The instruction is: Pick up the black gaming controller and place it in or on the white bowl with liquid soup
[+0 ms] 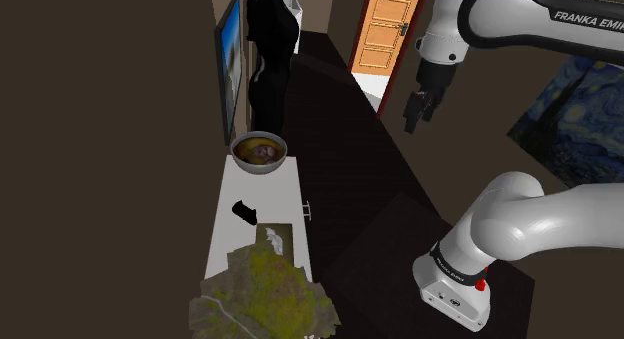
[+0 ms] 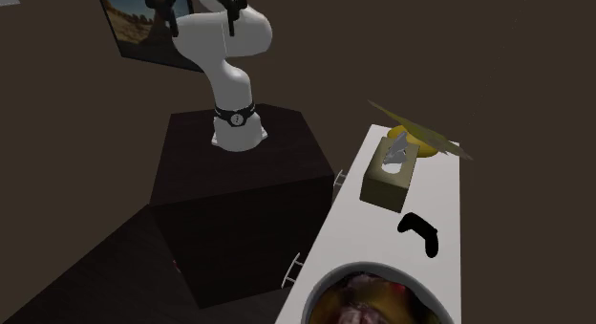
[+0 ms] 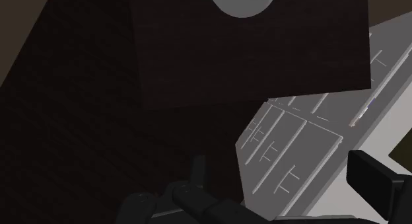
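At the lower right of the shoulder view stands the dark stand (image 1: 395,252) with the base of the white arm (image 1: 455,287) on it. The arm rises to the upper right of the frame and bends back. Its black gripper (image 1: 413,117) hangs in the air in the upper middle of the frame, above the dark floor and well apart from the cabinet. I cannot tell whether the gripper is released or clenched.

At the bottom middle of the same view lies a mottled yellow-green object (image 1: 265,297), on the near end of a long white cabinet (image 1: 228,232). Just behind it stands an olive tissue box (image 1: 273,239). Then comes the black gaming controller (image 1: 244,212), lying flat and free on the cabinet top, between the tissue box and the bowl (image 1: 260,168) and touching neither. The bowl stands at the far end of the cabinet and holds something brown.

Behind the bowl stand a black figure (image 1: 272,62) and a flat screen (image 1: 230,67). Further away, at the top, is an orange door (image 1: 390,32).

In the second exterior view the bowl (image 2: 368,268) is at the bottom edge. The controller (image 2: 420,233) lies above it on the cabinet (image 2: 449,203), and then comes the tissue box (image 2: 389,179).

The wrist view looks down on the stand (image 3: 251,57) and on the cabinet's drawer fronts (image 3: 290,147) beside it.
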Available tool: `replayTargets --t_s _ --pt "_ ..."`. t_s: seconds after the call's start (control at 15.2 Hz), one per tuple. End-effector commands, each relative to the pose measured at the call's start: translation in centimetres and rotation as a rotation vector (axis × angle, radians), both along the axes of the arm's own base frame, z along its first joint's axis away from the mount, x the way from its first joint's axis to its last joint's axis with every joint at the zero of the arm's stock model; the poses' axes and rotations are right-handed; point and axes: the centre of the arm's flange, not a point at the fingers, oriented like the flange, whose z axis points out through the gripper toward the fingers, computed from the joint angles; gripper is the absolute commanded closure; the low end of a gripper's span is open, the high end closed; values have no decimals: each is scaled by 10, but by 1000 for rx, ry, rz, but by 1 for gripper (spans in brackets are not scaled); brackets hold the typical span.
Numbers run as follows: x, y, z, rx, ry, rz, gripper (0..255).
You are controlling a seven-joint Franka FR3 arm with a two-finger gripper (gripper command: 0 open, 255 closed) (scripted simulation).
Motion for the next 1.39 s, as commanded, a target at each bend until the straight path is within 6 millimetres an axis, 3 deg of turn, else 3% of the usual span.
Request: replayTargets --t_s 0.0,1.32 --pt "0 0 0 0 0 0 0" --pt "133 171 -140 28 -30 -37 0"
